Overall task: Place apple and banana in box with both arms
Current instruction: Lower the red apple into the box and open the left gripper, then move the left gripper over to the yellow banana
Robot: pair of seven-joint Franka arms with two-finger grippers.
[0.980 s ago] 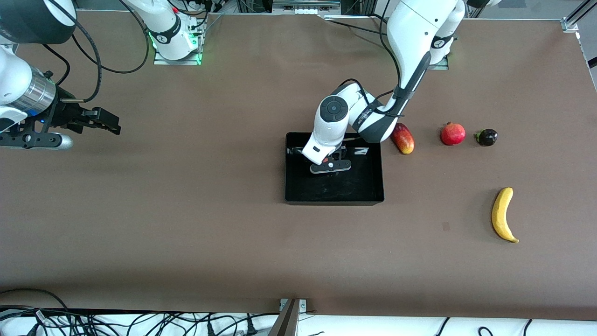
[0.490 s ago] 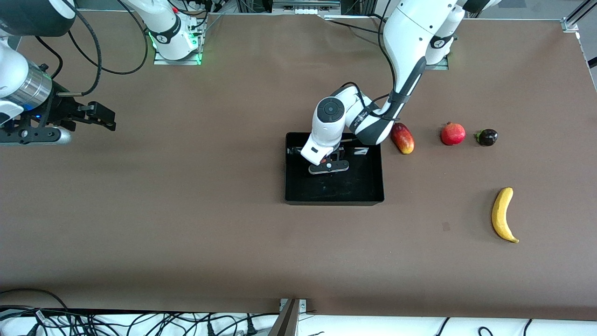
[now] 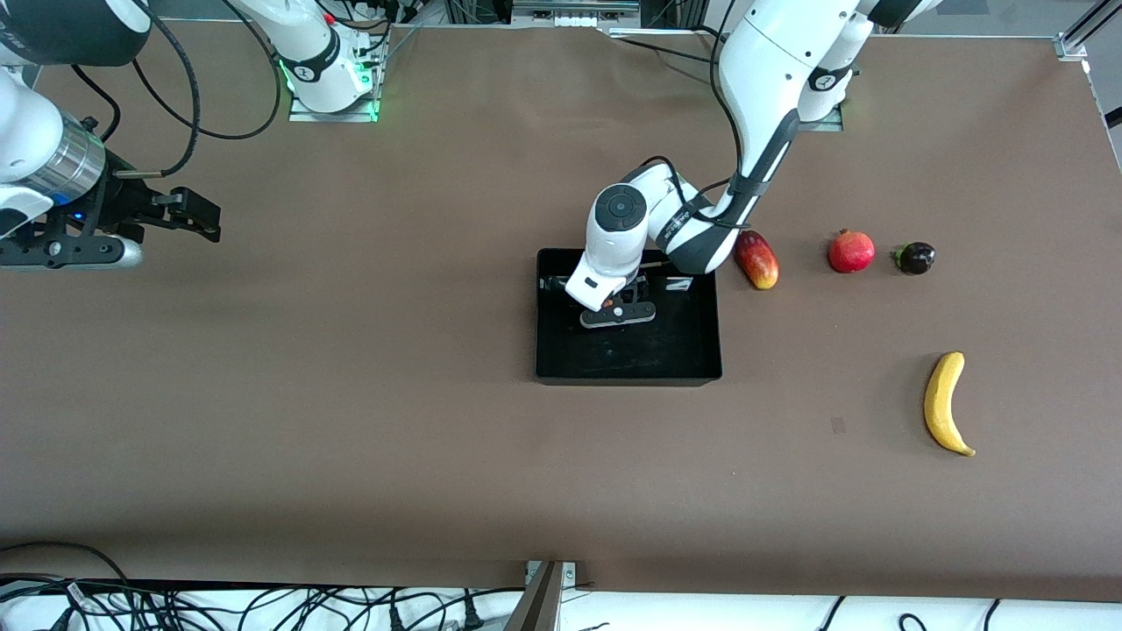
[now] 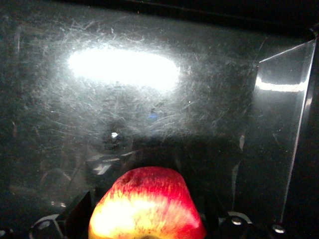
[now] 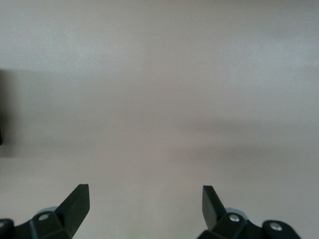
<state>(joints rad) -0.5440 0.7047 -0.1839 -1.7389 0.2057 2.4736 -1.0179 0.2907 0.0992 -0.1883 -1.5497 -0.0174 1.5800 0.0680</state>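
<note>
My left gripper (image 3: 618, 308) is low inside the black box (image 3: 627, 379), near its wall closest to the robot bases, and is fully open around the apple. In the left wrist view the red and yellow apple (image 4: 147, 204) fills the gap between the fingers (image 4: 79, 211), just above the box's scratched glossy floor (image 4: 124, 99). The yellow banana (image 3: 945, 401) lies on the table toward the left arm's end, nearer to the front camera than the box. My right gripper (image 3: 206, 219) is open and empty over bare table at the right arm's end; in its wrist view it (image 5: 144, 191) shows only tabletop.
A red-yellow mango (image 3: 757, 259) lies beside the box. A red pomegranate (image 3: 851, 251) and a small dark fruit (image 3: 914, 257) lie in a row with it toward the left arm's end. Cables hang along the table's front edge.
My left gripper has gone slightly lower inside the box and opened fully, with the apple now loose between its fingers. My right gripper has drifted a little over the table's end.
</note>
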